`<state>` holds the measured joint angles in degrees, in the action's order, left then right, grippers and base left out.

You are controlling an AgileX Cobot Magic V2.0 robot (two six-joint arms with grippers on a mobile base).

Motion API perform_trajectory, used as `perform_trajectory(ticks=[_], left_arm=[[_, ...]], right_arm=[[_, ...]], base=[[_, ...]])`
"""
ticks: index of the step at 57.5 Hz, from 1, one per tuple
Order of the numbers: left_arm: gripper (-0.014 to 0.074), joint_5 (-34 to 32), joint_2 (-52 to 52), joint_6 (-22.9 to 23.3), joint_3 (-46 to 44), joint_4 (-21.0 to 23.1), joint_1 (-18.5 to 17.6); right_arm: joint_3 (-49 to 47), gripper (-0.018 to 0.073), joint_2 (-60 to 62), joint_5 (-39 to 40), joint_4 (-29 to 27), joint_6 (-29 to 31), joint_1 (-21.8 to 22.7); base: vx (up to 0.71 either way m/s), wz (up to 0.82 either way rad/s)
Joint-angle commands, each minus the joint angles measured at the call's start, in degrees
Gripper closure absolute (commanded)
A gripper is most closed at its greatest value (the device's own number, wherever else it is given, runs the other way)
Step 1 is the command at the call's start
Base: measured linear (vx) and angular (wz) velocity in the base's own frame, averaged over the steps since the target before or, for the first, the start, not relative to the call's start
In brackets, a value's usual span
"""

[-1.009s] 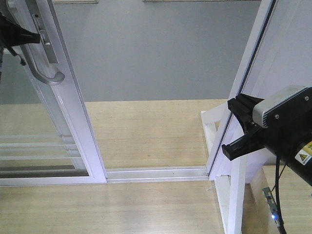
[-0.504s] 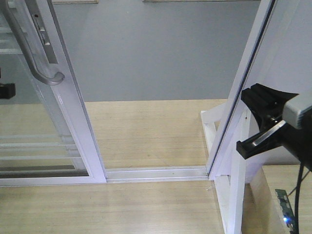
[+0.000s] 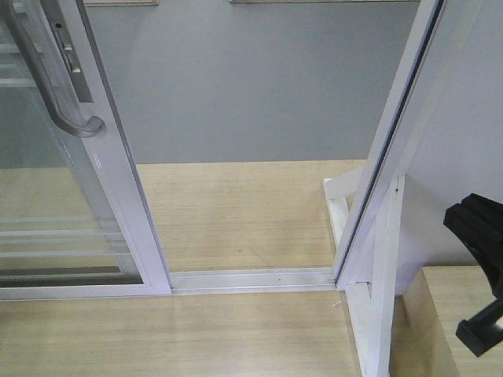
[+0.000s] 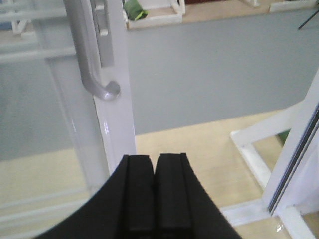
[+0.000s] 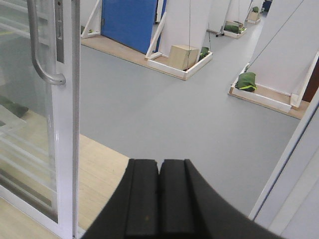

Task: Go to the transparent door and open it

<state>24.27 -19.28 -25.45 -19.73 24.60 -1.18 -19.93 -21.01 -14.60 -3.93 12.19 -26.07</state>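
Note:
The transparent door [image 3: 118,181] stands at the left of the front view, a glass panel in a white frame with a curved grey handle [image 3: 75,118]. It is slid to the left, and an open gap lies between it and the right jamb. My left gripper [image 4: 154,157] is shut with nothing in it, below and to the right of the handle [image 4: 92,64] and well apart from it. My right gripper [image 5: 159,162] is shut and empty too, with the door's handle [image 5: 40,55] far off to its left. Only part of the right gripper [image 3: 476,236] shows at the lower right edge of the front view.
A white jamb [image 3: 393,157] leans along the right side, with a white base frame [image 3: 346,196] at its foot. The floor track [image 3: 251,279] crosses the wooden floor. Beyond lies grey floor [image 3: 251,78], with a blue panel [image 5: 132,22], a box [image 5: 183,56] and green bags [image 5: 246,80].
The left gripper, up beside the handle a second ago, moved away and has left the front view. The right gripper moved up and to the right. The door has not moved.

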Motion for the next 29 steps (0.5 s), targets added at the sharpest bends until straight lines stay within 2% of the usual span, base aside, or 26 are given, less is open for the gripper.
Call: perform_trajectory(ticks=[1, 18, 29], left_arm=[[0.0594, -2.12, 2.06, -1.75, -1.55, 5.02, -0.05], [0.0594, -0.75, 2.36, -0.71, -1.55, 11.57, -0.05], [0.0594, -0.51, 2.36, -0.71, -1.55, 11.77, -0.05]], right_arm=[[-1.4, 0.0564, 0.83, 4.33, 0.71, 0.22, 0.26], [-1.4, 0.0564, 0.76, 5.3, -1.36, 0.09, 0.26], [-1.4, 0.0564, 0.76, 5.3, -1.36, 0.22, 0.26]], base=[[0.0, 0.0], [0.0, 0.0], [0.0, 0.0]])
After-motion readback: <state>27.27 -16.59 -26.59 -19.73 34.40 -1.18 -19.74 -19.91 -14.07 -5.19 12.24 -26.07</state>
